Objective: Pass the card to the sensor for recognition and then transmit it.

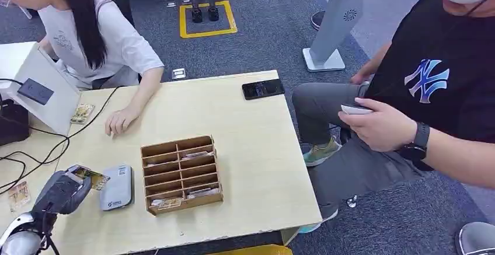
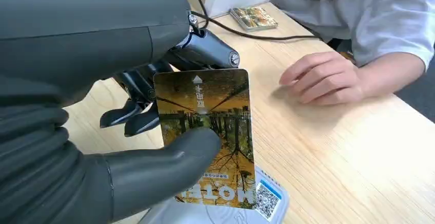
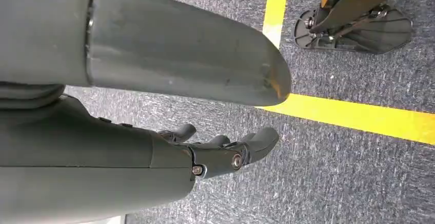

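Left hand point(image 1: 61, 192) pinches the card point(image 2: 208, 131) between thumb and fingers, at the near left of the table point(image 1: 257, 144). Card hangs just over the grey sensor point(image 1: 117, 186), overlapping its left edge in the head view; in the left wrist view its lower end sits above the sensor's corner with the QR mark. Cannot tell if card touches it. Right hand point(image 3: 225, 149) hangs by the floor, fingers loosely apart, holding nothing.

Step in hand, as I judge it: reading the card. To do it well, flatten the card face over the sensor's middle, not just the edge, and hold steady. Keep the pinch firm, since the thumb covers only part of the card. Wooden box point(image 1: 181, 173) sits just right of the sensor; avoid bumping it. A person's hand point(image 1: 119, 119) rests farther back, well apart.
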Controlling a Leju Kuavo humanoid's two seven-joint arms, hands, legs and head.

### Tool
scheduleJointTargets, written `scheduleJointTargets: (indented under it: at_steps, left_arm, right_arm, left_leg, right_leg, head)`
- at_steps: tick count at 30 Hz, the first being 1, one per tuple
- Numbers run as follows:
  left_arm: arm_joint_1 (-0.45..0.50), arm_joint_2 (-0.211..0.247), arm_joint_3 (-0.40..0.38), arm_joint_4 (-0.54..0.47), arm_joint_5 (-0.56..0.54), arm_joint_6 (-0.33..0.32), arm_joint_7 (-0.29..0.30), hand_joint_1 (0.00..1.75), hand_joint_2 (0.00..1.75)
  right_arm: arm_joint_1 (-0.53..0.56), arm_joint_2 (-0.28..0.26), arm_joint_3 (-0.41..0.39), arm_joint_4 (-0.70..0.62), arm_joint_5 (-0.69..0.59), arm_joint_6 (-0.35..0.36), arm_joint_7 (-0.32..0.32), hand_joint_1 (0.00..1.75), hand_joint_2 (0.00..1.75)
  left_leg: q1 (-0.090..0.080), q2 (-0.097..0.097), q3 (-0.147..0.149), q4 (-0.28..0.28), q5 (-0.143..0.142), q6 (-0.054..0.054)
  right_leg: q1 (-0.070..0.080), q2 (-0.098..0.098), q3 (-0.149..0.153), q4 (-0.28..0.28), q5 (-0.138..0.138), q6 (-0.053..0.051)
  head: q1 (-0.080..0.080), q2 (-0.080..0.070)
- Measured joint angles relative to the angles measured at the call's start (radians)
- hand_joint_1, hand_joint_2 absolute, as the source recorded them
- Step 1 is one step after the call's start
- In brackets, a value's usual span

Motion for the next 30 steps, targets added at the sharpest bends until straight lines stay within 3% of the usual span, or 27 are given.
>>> scheduleJointTargets:
  at_steps: [8,18,25,30]
  left_arm:
    - [-0.015,-0.035,-0.016,0.023,-0.01,0.015,-0.004,1.75,1.75]
    - [-0.048,-0.084,-0.049,0.069,-0.098,0.12,0.002,1.75,1.75]
    - [-0.066,-0.095,-0.06,0.096,-0.109,0.133,0.0,1.75,1.75]
    - [-0.075,-0.104,-0.061,0.12,-0.161,0.184,0.005,1.75,1.75]
  right_arm:
    - [-0.001,0.0,0.012,0.0,-0.011,0.0,0.0,0.0,0.0]
    - [-0.005,0.0,0.021,0.0,-0.012,0.0,0.0,0.0,0.0]
    - [-0.005,0.0,0.027,0.0,-0.015,0.0,0.0,0.0,0.0]
    - [-0.005,0.0,0.039,0.001,-0.016,-0.003,-0.005,0.0,0.0]
  left_leg:
    - [0.0,0.0,0.0,0.0,0.0,0.0]
    - [0.0,0.0,0.0,0.0,0.0,0.0]
    - [0.0,0.0,0.0,0.0,0.0,0.0]
    - [0.0,0.0,0.0,0.0,0.0,0.0]
  right_leg:
    - [0.0,0.0,0.0,0.0,0.0,0.0]
    - [0.0,0.0,0.0,0.0,0.0,0.0]
    - [0.0,0.0,0.0,0.0,0.0,0.0]
    - [0.0,0.0,0.0,0.0,0.0,0.0]
  head:
    - [0.0,0.0]
    - [0.0,0.0]
    - [0.0,0.0]
    - [0.0,0.0]
